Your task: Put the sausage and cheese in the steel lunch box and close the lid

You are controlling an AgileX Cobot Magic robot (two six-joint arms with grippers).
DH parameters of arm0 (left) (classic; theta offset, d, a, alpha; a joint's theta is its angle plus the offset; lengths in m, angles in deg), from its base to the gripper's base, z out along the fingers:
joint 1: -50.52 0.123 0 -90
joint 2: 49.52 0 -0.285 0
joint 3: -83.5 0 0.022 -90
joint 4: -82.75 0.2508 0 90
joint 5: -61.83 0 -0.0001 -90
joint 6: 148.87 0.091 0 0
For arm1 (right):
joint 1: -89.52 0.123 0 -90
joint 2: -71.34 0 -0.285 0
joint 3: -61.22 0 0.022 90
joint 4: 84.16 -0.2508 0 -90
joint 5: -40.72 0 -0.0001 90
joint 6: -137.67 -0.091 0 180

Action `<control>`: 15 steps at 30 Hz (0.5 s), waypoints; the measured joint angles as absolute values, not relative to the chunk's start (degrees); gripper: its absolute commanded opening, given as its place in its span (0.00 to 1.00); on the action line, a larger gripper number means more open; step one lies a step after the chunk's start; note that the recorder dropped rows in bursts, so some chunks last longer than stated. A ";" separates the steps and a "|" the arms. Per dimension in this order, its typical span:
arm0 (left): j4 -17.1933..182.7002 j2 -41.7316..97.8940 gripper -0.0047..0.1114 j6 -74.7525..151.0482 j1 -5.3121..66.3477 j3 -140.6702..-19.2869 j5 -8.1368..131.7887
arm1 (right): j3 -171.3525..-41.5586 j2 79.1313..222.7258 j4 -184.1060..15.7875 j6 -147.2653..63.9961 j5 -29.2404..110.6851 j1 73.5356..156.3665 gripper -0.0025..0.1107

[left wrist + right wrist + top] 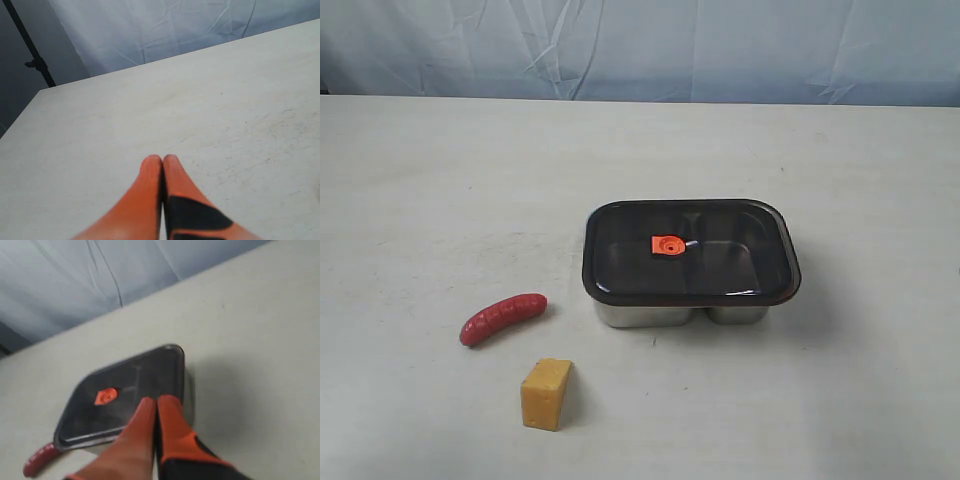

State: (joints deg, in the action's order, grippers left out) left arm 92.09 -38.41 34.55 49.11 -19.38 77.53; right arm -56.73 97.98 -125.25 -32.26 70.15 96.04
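Two foods lie loose on the pale table (440, 180). In the exterior view the small, glossy red, ridged sausage (503, 318) sits at eight o'clock from the shiny rectangular steel lunch box (650, 315). The yellow-orange wedge of cheese (547, 394) stands at five o'clock from the sausage, near but apart. The dark translucent, black-rimmed lid (720, 260) covers the box, its orange valve tab (667, 244) near centre. The left gripper (162, 160) has its orange fingers pressed together over bare table. The right gripper (156, 402), also pressed together, points toward the lid.

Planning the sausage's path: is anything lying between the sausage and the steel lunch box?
Nothing. In the exterior view only bare table separates the sausage from the steel lunch box; the cheese sits lower in frame, off that line.
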 measured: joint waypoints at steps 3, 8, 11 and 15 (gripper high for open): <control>92.09 -38.41 0.04 34.55 49.11 -19.38 77.53 | -57.71 109.04 -125.15 -30.05 70.29 96.04 0.03; 92.09 -38.41 0.04 34.55 49.11 -19.38 77.53 | -65.85 137.11 -125.05 -26.26 69.70 96.04 0.03; 92.09 -38.41 0.04 34.55 49.11 -19.38 77.53 | -70.93 146.19 -126.43 -25.99 68.31 96.04 0.03; 92.09 -38.41 0.04 34.55 49.11 -19.38 77.53 | -76.55 154.13 -130.66 -25.79 68.00 96.04 0.03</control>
